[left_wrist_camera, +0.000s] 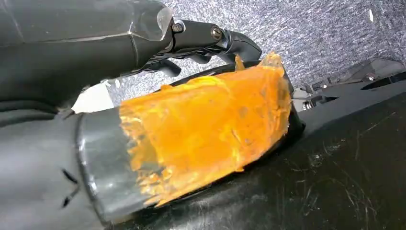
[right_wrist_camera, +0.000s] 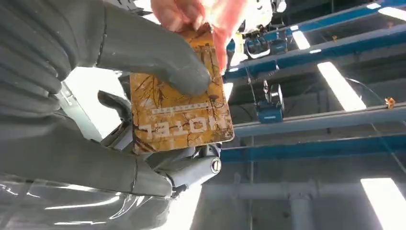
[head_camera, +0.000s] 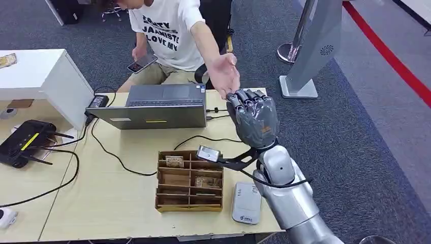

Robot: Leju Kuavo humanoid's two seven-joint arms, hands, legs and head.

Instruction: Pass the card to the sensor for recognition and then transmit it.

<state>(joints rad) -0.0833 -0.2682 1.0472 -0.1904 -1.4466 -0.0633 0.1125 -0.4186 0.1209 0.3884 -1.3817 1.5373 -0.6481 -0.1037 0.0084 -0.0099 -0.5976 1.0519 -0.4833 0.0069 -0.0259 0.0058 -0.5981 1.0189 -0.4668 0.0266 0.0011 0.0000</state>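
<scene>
My right hand (head_camera: 252, 119) is raised above the table's back right corner, back toward me. In the right wrist view it pinches an orange-brown hotel card (right_wrist_camera: 179, 112) between its thumb (right_wrist_camera: 158, 52) and its darker fingers. A person's fingers (right_wrist_camera: 191, 12) touch the card's far end; that person's hand (head_camera: 223, 73) reaches in just beyond mine. The grey-white card sensor (head_camera: 247, 202) lies flat on the table near the front edge, below my forearm. My left hand (left_wrist_camera: 191, 110), its thumb wrapped in orange, hangs over grey carpet and holds nothing.
A wooden divided box (head_camera: 189, 180) with more cards (head_camera: 174, 161) stands left of the sensor. A grey laptop (head_camera: 157, 104) sits at the back, with black cables trailing across the table (head_camera: 117, 203). A black router (head_camera: 23, 142) lies far left. The seated person (head_camera: 167, 35) holds a phone.
</scene>
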